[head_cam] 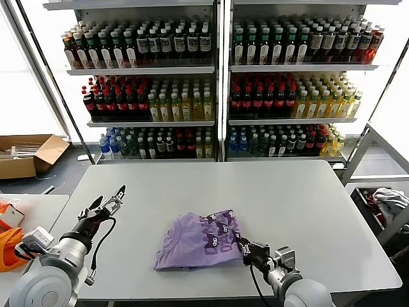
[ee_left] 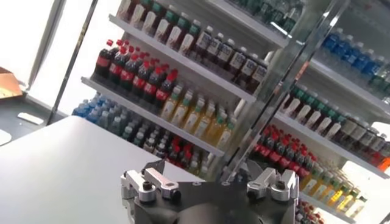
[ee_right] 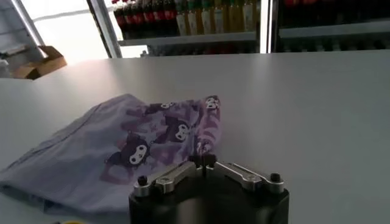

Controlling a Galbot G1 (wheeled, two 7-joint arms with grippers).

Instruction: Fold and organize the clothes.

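Observation:
The clothes are one lavender T-shirt (head_cam: 198, 240) lying partly folded and rumpled on the grey table (head_cam: 287, 192), its dark purple cartoon print facing up on the right half. My right gripper (head_cam: 243, 247) is low at the shirt's near right edge. In the right wrist view its jaws (ee_right: 204, 159) are shut, pinching the printed hem of the shirt (ee_right: 140, 146). My left gripper (head_cam: 110, 197) hovers above the table left of the shirt, apart from it. It is open and empty, and in the left wrist view (ee_left: 210, 182) it points toward the shelves.
Shelves of bottled drinks (head_cam: 211, 83) stand behind the table. A cardboard box (head_cam: 29, 153) sits on the floor at far left. Bright orange fabric (head_cam: 7, 246) lies on a small side table (head_cam: 32, 211). A bin with white cloth (head_cam: 383, 201) is at right.

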